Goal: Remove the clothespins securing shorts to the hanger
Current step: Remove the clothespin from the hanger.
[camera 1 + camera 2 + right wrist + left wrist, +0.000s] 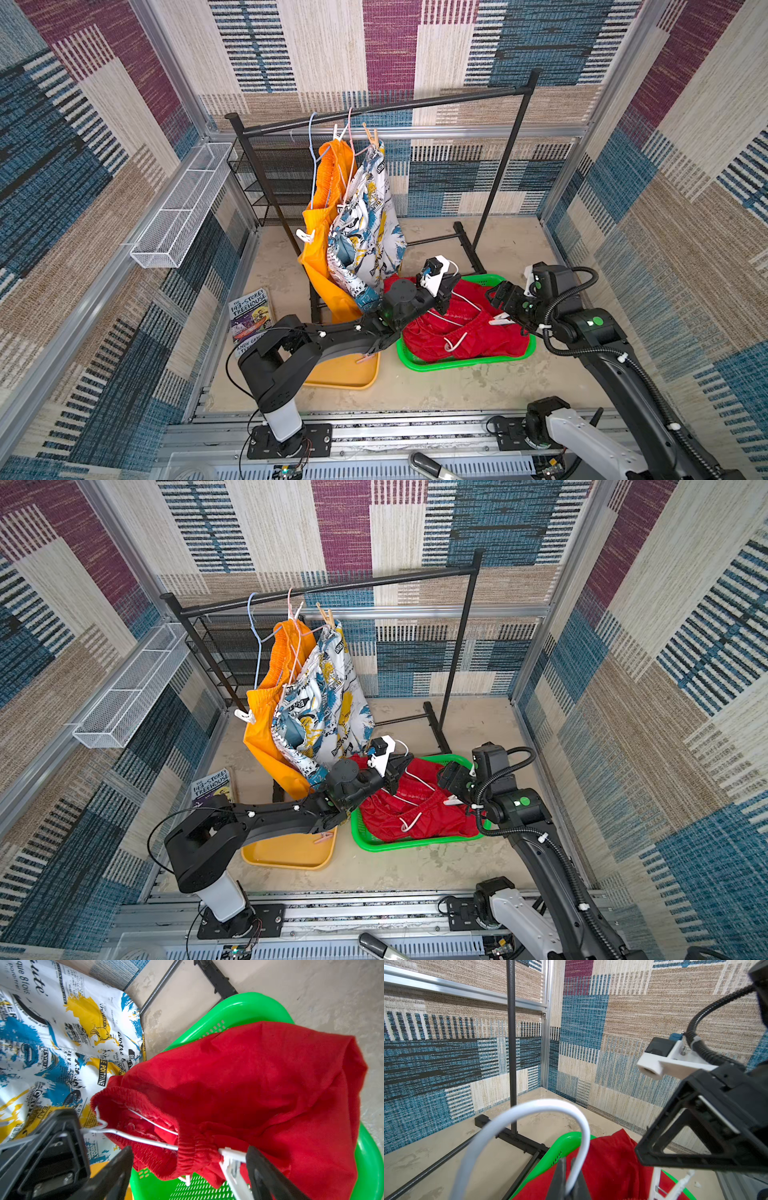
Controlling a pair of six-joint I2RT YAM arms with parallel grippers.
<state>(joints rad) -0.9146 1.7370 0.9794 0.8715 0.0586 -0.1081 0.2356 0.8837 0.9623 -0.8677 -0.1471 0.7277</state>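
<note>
White clothespin (230, 1153), red shorts (259, 1084) — crumpled, gathered

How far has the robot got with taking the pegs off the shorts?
Done: one pink clothespin lies in the yellow tray. In hand: the left gripper grips the white hanger carrying the red shorts over the green basket; the right gripper has its fingers open around the white clothespin on them. Left: the orange shorts and printed shorts hang on the rack, clothespins on.

The left arm (340, 332) hides part of the book (249, 313) and seemingly half a tan clothespin (368, 358).
</note>
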